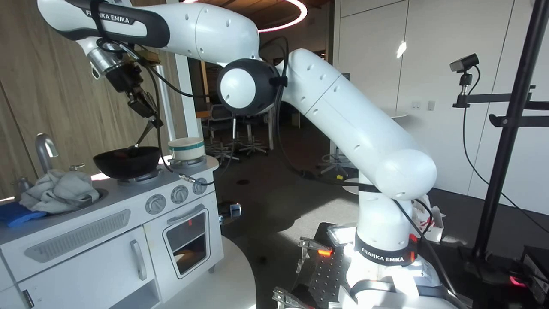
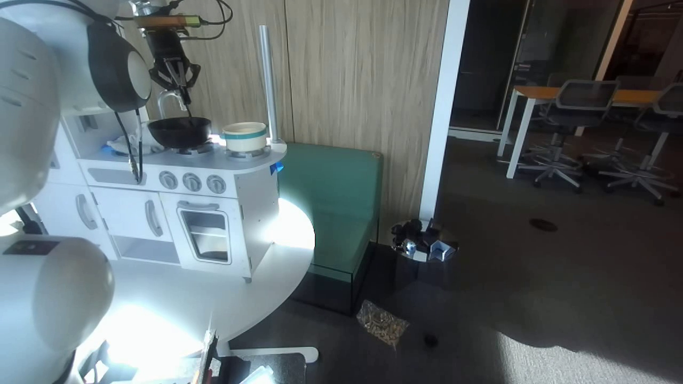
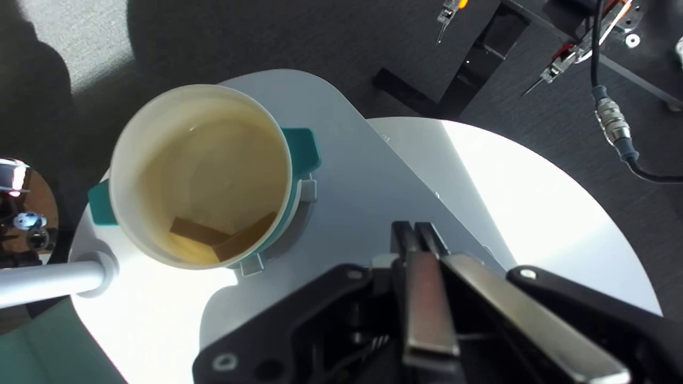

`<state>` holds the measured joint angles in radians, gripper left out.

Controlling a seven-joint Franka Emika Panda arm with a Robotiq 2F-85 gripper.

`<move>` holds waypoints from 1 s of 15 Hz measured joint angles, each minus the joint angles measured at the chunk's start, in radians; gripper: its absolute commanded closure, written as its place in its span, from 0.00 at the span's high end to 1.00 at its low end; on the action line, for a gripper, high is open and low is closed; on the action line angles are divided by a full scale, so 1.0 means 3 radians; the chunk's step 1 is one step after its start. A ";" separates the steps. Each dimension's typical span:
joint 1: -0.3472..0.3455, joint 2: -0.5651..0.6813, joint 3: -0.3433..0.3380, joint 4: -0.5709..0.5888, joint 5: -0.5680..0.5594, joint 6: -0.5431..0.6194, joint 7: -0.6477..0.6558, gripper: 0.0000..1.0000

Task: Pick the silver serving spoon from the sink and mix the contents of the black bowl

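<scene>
In an exterior view the arm (image 1: 356, 125) slopes up from its base, leaning between ten and eleven o'clock, is bent at the elbow and extends toward nine. There the wrist is angled down and aims the gripper (image 1: 157, 122) between four and five o'clock, above the toy kitchen (image 1: 116, 244). Its fingers (image 3: 429, 298), close together in the wrist view, pinch the silver serving spoon (image 1: 145, 133), which slants toward seven o'clock into the black bowl (image 1: 127, 166); the spoon's lower end is hard to make out.
</scene>
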<state>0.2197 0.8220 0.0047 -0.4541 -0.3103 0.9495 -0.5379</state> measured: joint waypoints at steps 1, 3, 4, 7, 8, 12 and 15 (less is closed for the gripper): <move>0.0004 -0.0008 -0.0001 0.0000 0.0000 0.0000 0.0022 0.01; 0.0047 -0.0048 -0.0027 0.0000 -0.0049 0.0000 0.0051 0.01; 0.0084 -0.0074 -0.0050 0.0000 -0.0092 -0.0001 0.0064 0.01; 0.0210 -0.0154 -0.0119 -0.0001 -0.0213 -0.0021 0.0108 0.01; 0.0253 -0.0169 -0.0135 -0.0003 -0.0249 -0.0031 0.0119 0.01; 0.0446 -0.0171 -0.0151 -0.0022 -0.0364 -0.0040 0.0121 0.01; 0.0619 -0.0110 -0.0151 -0.0025 -0.0427 -0.0070 0.0110 0.01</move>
<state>0.4053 0.7889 -0.0407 -0.4614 -0.4385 0.9286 -0.5050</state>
